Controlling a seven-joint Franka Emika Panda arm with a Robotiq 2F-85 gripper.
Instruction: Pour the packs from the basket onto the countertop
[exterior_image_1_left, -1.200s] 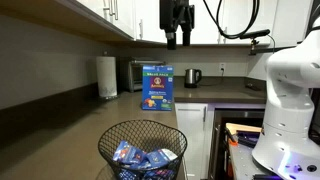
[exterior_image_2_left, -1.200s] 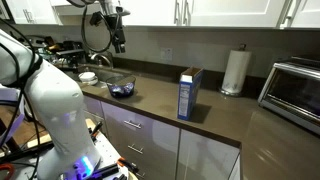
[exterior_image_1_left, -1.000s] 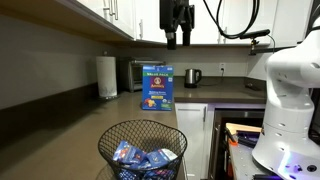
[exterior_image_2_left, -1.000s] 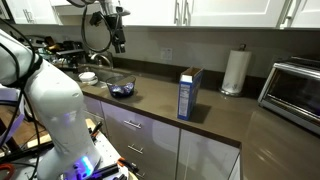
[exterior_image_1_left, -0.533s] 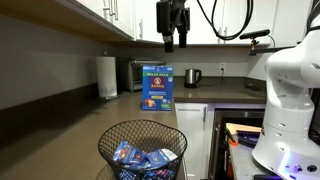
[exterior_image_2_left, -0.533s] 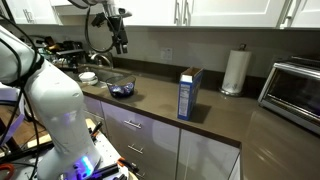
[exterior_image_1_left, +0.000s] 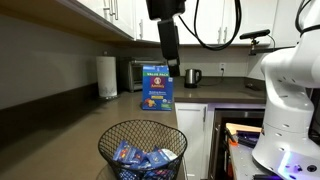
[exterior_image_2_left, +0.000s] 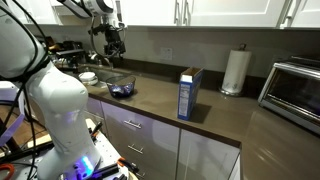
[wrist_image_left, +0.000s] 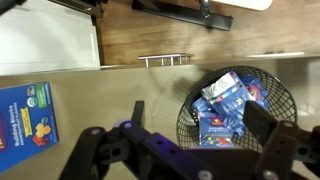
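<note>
Black wire-mesh basket (exterior_image_1_left: 108, 150) stands upright on the countertop (exterior_image_1_left: 70, 140), mouth up, blue snack packs (exterior_image_1_left: 140, 157) piled in the bottom. My gripper (exterior_image_1_left: 170, 62) hangs high over the counter w/ jaws spread wide & nothing in them; wrist view shows the fingers (wrist_image_left: 92, 150) far apart. Basket is well below me & off-centre: in wrist view it lies toward the right side, not between the fingers. Its axis is vertical w/ a round rim, so approx. any rim point should take a pinch; the near edge looks best. I'd shift over, then drop. Blue-and-green box (exterior_image_1_left: 157, 88) stands well apart, prob. no obstacle.
</note>
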